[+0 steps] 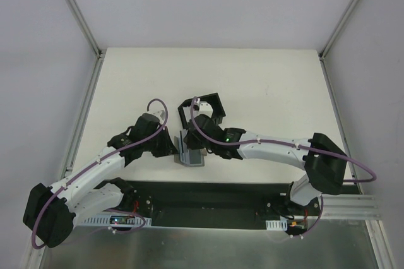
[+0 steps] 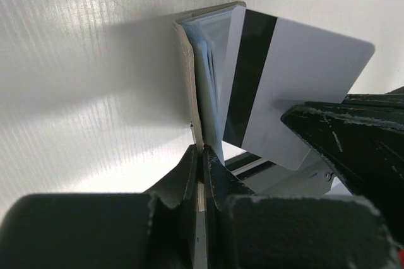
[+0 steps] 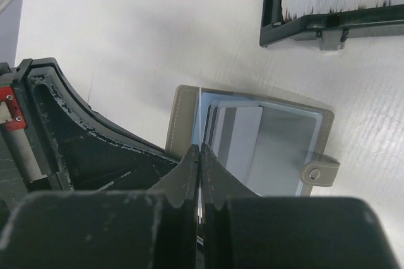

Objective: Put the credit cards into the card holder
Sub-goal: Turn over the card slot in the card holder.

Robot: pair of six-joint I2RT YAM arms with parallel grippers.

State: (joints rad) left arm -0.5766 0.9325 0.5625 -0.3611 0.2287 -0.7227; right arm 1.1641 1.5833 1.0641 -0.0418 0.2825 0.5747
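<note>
Credit card (image 2: 303,86), pale back and black stripe facing the left wrist camera, is pinched in your right end effector (image 3: 200,168). Its fingers are clenched on the card, which shows only as a thin edge-on line in the right wrist view. The card's lower left corner sits just beside the clear sleeves, and you cannot tell whether it has fully left them.

Your left end effector (image 2: 202,174) is clamped on the cover flap of the grey wallet (image 3: 271,149), holding it above the surface (image 1: 265,86). The wallet is open at the centre of the right wrist view. A pale rectangle (image 3: 237,136) in its sleeves may be another card.

The card holder (image 3: 315,26) sits at the upper right of that view, apart from the wallet. No card shows in the part of it you can see.

Judging by this, you are at the extraction stage. One card is gripped and nearly free, none is delivered, and the carry and the drop into a slot are both left, along with any cards left in the sleeves.

In the overhead view the left arm (image 1: 95,174) rises from the lower left corner and the right arm (image 1: 284,149) from the lower right. Both are bent at the elbow, and their wrists meet at frame centre over the wallet, just below the card holder.
</note>
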